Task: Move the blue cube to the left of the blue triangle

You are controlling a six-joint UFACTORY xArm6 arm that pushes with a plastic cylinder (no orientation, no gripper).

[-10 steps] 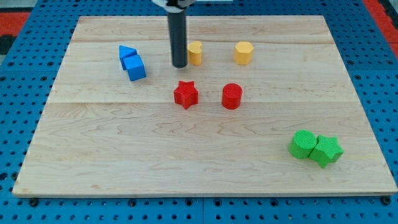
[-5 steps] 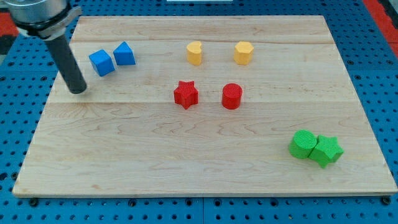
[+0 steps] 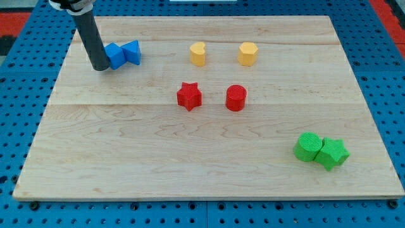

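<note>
Step in hand: I judge the placing all but done; the blue cube (image 3: pixel 116 56) lies on the view's left side of the blue triangle (image 3: pixel 131 52), the two touching.

Next move calls for: little more, in my judgement; at most a light nudge to square the cube up, or lifting clear without dragging either block. A hard push toward the view's right would shove the triangle along too.

End effector: a plain dark rod with nothing to open or close, so it grips nothing. My tip (image 3: pixel 100 67) rests on the tabletop (image 3: pixel 209 158).

Cube relative to end effector: the cube sits just at the view's right of my tip, apparently touching the rod's side; its left part is hidden behind the rod.

Where the cube is: near the view's top-left corner of the tabletop, between rod and triangle.

Other blocks: two yellow blocks (image 3: pixel 199 54) (image 3: pixel 247 54), a red star (image 3: pixel 188 96), a red cylinder (image 3: pixel 235 97), a green cylinder (image 3: pixel 308 147) and a green star (image 3: pixel 332 153), all well apart from the blue pair.
</note>
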